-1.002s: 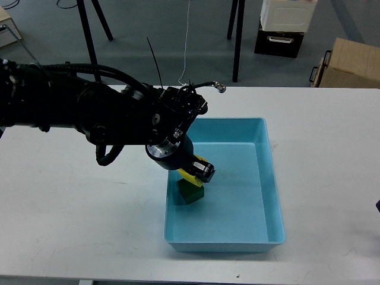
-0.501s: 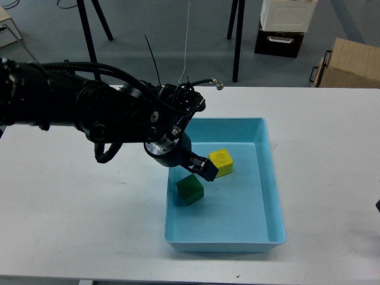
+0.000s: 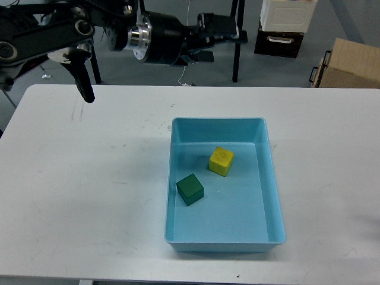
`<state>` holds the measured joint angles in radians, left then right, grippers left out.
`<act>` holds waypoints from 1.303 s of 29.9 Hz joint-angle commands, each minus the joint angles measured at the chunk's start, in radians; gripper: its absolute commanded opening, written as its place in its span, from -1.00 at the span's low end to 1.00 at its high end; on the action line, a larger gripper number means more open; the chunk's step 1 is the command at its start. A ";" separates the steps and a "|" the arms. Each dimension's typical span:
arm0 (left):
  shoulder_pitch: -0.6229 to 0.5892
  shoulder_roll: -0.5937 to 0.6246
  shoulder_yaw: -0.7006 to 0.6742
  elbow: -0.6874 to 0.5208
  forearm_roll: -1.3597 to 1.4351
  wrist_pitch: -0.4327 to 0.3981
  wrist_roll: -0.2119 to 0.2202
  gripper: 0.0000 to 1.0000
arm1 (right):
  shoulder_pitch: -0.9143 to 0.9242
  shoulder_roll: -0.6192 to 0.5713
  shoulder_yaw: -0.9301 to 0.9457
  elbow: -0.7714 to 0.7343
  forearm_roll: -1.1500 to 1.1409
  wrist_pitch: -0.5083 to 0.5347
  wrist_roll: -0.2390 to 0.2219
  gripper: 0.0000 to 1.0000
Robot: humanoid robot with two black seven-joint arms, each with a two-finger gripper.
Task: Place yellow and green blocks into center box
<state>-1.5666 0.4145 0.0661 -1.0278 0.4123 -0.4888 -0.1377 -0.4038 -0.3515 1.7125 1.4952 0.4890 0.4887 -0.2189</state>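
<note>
Yellow block [image 3: 221, 161], green block [image 3: 190, 189] sitting inside box [image 3: 272, 178] | left tool [image 3: 228, 31] hanging high, empty, spread unclear | risk: low sweep knocking box along bench [image 3: 83, 178]

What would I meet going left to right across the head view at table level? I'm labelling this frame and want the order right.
Bare white table → left wall of the blue box → green block → yellow block → right wall of the box → bare table again.
</note>
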 commanded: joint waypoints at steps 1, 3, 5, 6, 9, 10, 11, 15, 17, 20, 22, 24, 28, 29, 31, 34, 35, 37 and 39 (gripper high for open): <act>0.141 0.081 -0.291 0.002 0.000 0.000 -0.007 1.00 | 0.062 -0.023 -0.017 -0.029 -0.010 0.000 0.000 1.00; 0.236 0.089 -0.432 0.003 0.002 0.000 -0.011 1.00 | 0.074 -0.035 -0.027 -0.029 -0.012 0.000 0.000 1.00; 0.313 0.084 -0.547 0.005 0.003 0.000 -0.039 1.00 | 0.089 -0.038 -0.034 -0.030 -0.012 0.000 0.000 1.00; 0.359 0.076 -0.609 0.005 0.003 0.000 -0.068 1.00 | 0.098 -0.038 -0.037 -0.032 -0.013 0.000 0.000 1.00; 0.517 0.047 -0.789 0.002 0.003 0.000 -0.146 1.00 | 0.108 -0.037 -0.054 -0.033 -0.013 0.000 0.000 1.00; 0.572 0.040 -0.855 -0.001 0.002 0.000 -0.161 1.00 | 0.108 -0.037 -0.060 -0.033 -0.012 0.000 0.001 1.00; 0.621 0.036 -0.920 -0.008 0.000 0.000 -0.168 1.00 | 0.106 -0.037 -0.062 -0.033 -0.013 0.000 0.000 1.00; 0.860 0.017 -1.227 -0.075 -0.003 0.000 -0.163 1.00 | 0.103 -0.027 -0.062 -0.033 -0.012 0.000 0.001 1.00; 0.992 -0.041 -1.389 -0.139 -0.003 0.000 -0.157 1.00 | 0.097 -0.023 -0.067 -0.029 -0.012 0.000 0.001 1.00; 1.175 -0.156 -1.581 -0.253 -0.003 0.000 -0.137 1.00 | 0.092 0.005 -0.085 -0.015 -0.015 0.000 0.001 1.00; 1.291 -0.247 -1.663 -0.345 -0.003 0.000 -0.108 1.00 | 0.071 0.015 -0.094 0.012 -0.023 0.000 0.001 1.00; 1.405 -0.343 -1.689 -0.452 -0.004 0.000 -0.060 1.00 | 0.028 0.038 -0.091 0.048 -0.039 0.000 0.001 1.00; 1.606 -0.415 -1.688 -0.612 -0.029 0.028 0.030 1.00 | -0.035 0.080 -0.093 0.074 -0.081 0.000 0.001 1.00; 1.655 -0.415 -1.683 -0.632 -0.050 0.035 0.044 1.00 | -0.044 0.081 -0.094 0.082 -0.086 0.000 0.001 1.00; 1.749 -0.415 -1.657 -0.672 -0.102 0.050 0.061 1.00 | -0.065 0.094 -0.097 0.105 -0.090 0.000 0.001 1.00; 1.847 -0.415 -1.597 -0.699 -0.231 0.088 0.062 1.00 | -0.095 0.115 -0.097 0.134 -0.101 0.000 0.001 1.00; 1.873 -0.415 -1.585 -0.702 -0.272 0.096 0.064 1.00 | -0.099 0.115 -0.099 0.135 -0.102 0.000 0.001 1.00; 1.913 -0.415 -1.577 -0.703 -0.329 0.098 0.064 1.00 | -0.104 0.117 -0.099 0.135 -0.102 0.000 0.001 1.00; 1.948 -0.415 -1.554 -0.703 -0.358 0.092 0.070 1.00 | -0.115 0.118 -0.096 0.137 -0.102 0.000 0.001 1.00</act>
<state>0.3270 0.0001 -1.5168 -1.7284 0.1116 -0.3952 -0.0739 -0.5051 -0.2357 1.6140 1.6292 0.3873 0.4887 -0.2177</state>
